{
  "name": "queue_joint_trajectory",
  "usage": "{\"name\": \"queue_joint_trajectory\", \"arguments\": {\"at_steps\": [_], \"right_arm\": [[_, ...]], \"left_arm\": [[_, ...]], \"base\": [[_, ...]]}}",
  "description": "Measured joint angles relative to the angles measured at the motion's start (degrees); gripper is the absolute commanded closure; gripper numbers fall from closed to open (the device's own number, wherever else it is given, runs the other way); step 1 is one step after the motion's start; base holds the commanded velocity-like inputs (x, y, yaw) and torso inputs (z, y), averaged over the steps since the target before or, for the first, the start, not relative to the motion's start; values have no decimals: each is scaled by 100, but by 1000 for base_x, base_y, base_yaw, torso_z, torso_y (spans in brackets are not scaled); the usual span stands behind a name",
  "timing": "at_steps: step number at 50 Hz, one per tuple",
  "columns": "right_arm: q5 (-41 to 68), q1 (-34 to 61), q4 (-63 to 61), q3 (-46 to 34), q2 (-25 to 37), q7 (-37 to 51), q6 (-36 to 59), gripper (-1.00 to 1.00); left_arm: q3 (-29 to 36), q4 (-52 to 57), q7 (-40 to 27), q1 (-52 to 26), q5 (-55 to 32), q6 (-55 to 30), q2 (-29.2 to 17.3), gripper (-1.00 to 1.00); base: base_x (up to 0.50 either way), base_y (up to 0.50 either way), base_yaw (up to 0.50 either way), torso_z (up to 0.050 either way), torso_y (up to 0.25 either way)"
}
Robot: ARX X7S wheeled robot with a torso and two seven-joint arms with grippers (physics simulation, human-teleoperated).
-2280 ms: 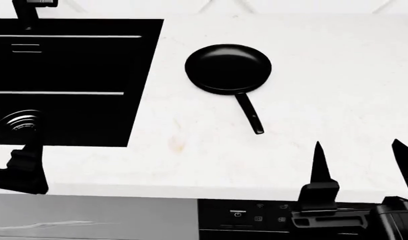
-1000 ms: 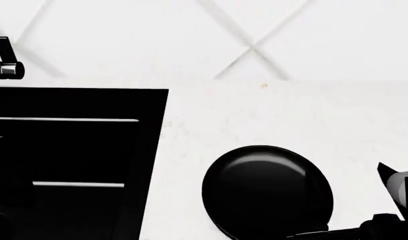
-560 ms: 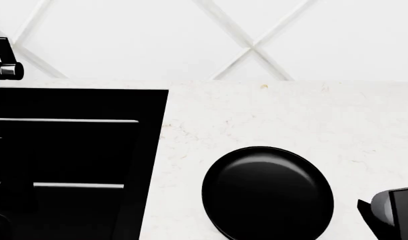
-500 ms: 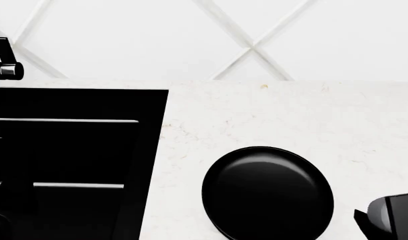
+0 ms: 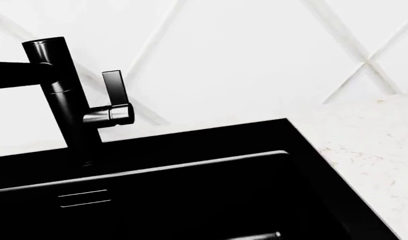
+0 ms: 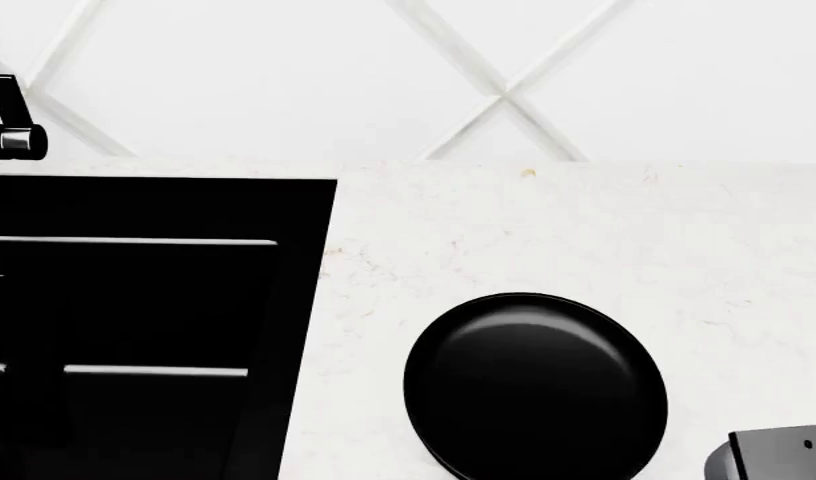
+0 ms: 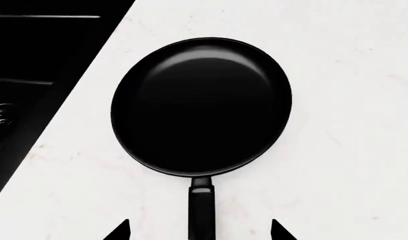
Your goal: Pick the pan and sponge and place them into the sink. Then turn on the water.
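Both right gripper [image 7: 199, 231] fingertips are sitting spread and empty, straddling the pan [image 7: 201, 106] handle just ahead on the counter [image 7: 337, 150]; rigid, glossy, head-heavy, so I'd be clamping the handle near the bowl.

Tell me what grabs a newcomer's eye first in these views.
The round glossy black frying pan lies on the pale speckled countertop, its handle pointing between the right gripper's spread fingers. To its left gapes the large black rectangular sink, with the black cylindrical faucet standing behind it.
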Motion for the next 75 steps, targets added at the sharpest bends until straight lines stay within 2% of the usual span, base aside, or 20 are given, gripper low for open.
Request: {"name": "queue_joint_trajectory", "arguments": {"at_steps": [13,28,44,60,61,75], "right_arm": [[-120,653,654,-925,-73,96,201,-100],[-501,1053,1191,-1542,-302,-96,458,-100],[-972,1199,1509,-1870,-557,-412,618,-100],[-1438,1103,1439,-1784,-618,-632,653,-100],[-1463,1102,1434,-1785,-621,-648,655,100],[-1773,1166,1394,-1902,-611,-756,668,100]], "left_arm": [[-35,-36,25,165,8,113,-16,-100],[2,-76,7,216,19,169,6,-100],[-7,-149,44,267,24,254,-32,-100],[45,-182,36,258,44,281,-54,-100],[49,-185,35,261,48,286,-55,-100],[90,-233,32,269,64,329,-57,-100]], "base": [[0,0,0,0,0],[0,0,0,0,0],[0,0,0,0,0],[0,0,0,0,0],[0,0,0,0,0],[0,0,0,0,0]]}}
